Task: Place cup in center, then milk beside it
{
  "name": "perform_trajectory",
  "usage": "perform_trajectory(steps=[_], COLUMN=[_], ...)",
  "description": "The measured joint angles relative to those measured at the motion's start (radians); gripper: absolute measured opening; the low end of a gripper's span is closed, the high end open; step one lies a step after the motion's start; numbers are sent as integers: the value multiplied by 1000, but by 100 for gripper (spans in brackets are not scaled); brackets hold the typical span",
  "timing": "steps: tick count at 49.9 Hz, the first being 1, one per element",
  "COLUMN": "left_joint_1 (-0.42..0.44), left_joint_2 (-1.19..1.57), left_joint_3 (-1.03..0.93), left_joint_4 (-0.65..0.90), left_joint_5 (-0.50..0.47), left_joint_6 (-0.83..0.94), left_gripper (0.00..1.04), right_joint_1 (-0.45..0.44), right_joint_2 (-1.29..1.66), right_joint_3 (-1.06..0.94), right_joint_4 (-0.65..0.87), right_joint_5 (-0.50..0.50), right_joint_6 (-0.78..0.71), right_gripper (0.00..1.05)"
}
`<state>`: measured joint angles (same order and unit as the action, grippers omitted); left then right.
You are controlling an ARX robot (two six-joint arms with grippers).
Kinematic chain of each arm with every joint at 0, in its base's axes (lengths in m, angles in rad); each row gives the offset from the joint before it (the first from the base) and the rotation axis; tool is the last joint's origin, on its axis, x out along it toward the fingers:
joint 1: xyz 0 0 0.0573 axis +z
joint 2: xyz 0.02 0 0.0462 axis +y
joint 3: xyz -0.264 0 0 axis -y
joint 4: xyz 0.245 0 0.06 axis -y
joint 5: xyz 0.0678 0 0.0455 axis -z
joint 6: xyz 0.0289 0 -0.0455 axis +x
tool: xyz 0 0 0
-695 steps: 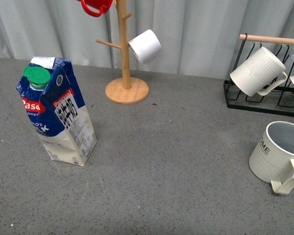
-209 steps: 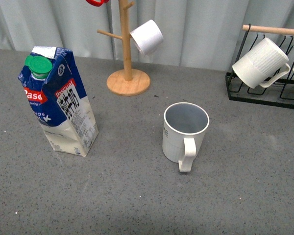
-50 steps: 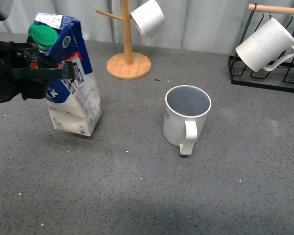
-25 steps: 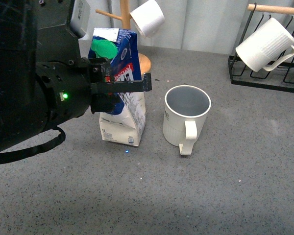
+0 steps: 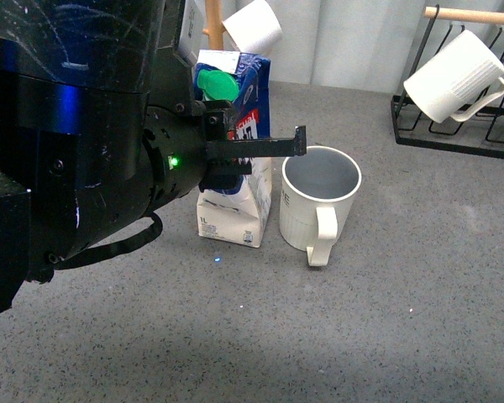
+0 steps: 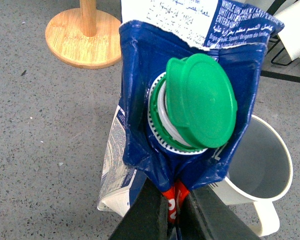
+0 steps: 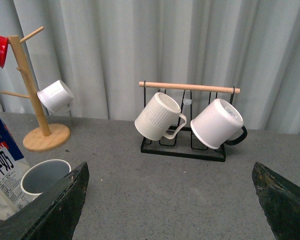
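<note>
Two steps, one left: our left gripper (image 6: 174, 205) clamps the milk (image 5: 235, 210) at nine o'clock of the cup (image 5: 307, 222); next we set it down and release. Our right gripper (image 7: 170, 200) gapes, empty.

The milk carton (image 6: 140, 100) is creased, glossy printed card with a smooth plastic cap (image 6: 202, 102); the cup (image 5: 298, 222) is smooth glazed ceramic; the worktop (image 5: 361, 336) is matt and speckled.

The light was bright and soft everywhere. Only faint shadows lay on the counter (image 5: 403, 294). Up close, the left claw (image 6: 173, 212) looked blurry and dark.
</note>
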<state>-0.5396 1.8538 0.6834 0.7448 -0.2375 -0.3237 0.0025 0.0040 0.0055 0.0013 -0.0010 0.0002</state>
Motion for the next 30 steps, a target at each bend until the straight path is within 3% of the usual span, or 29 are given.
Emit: perform_trajectory(steps=[6, 14, 30], left_joint_1=[-6, -11, -30], left_joint_2=[0, 0, -48], left_joint_3=[6, 13, 11], left_joint_4=[-6, -22, -33], left_joint_5=[1, 7, -19], left_joint_6=[-2, 0, 8], left_gripper=[5, 29, 95], right_joint_1=[0, 0, 0], right_joint_2=[0, 0, 0], right_joint_3=[0, 0, 0], right_joint_4=[0, 0, 0], right_joint_5=[0, 0, 0], right_joint_6=[0, 0, 0], right_gripper=[95, 95, 95])
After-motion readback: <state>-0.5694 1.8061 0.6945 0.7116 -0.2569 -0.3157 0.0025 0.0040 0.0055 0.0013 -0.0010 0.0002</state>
